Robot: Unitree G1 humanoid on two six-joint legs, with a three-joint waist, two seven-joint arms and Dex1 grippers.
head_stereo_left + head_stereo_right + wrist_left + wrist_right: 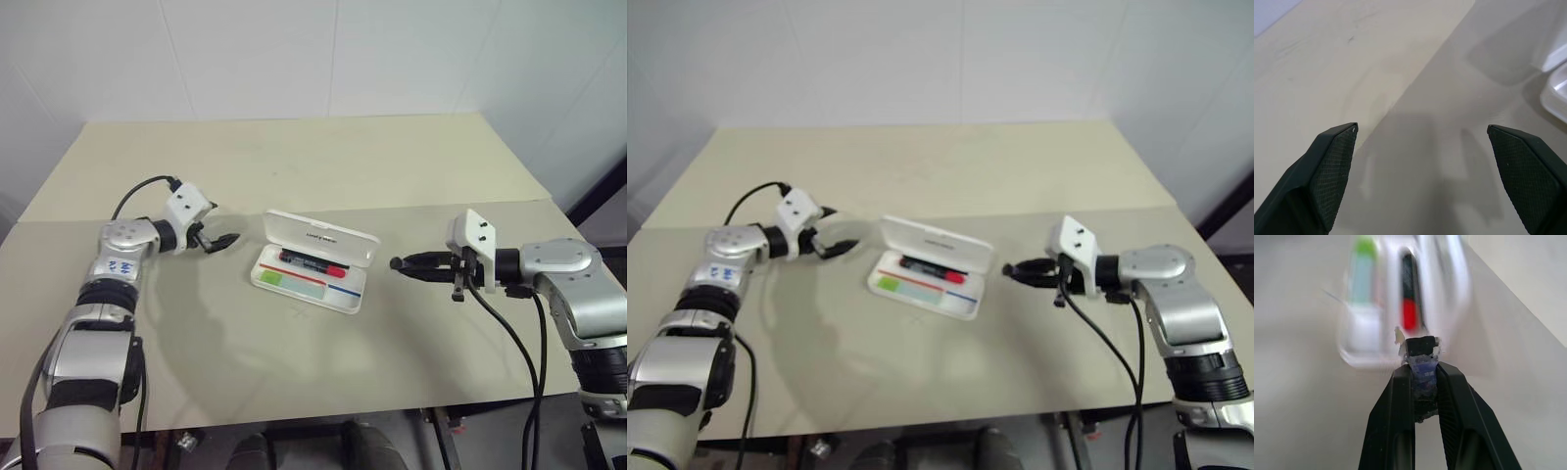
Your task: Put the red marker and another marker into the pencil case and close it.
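Note:
The white pencil case point(345, 299) lies open mid-table, its lid point(323, 236) tilted up at the back. Inside it, the red marker point(312, 262) lies along the back. The lime-green highlighter point(272, 278) sits at the tray's left front. My left gripper point(227, 242) is open, low over the table just left of the case and pointing toward it, with nothing between its fingers point(1334, 166). To the right of the case, my right gripper point(397, 263) is closed on another marker and points at the case's right end. The right wrist view looks past its tips point(1420, 345) to the marker point(1409, 293) and highlighter point(1362, 269).
The beige table point(294, 166) has a seam running across it just behind the case. Its front edge point(323, 411) is close to me. White walls stand behind and to both sides. A corner of the case point(1557, 93) shows in the left wrist view.

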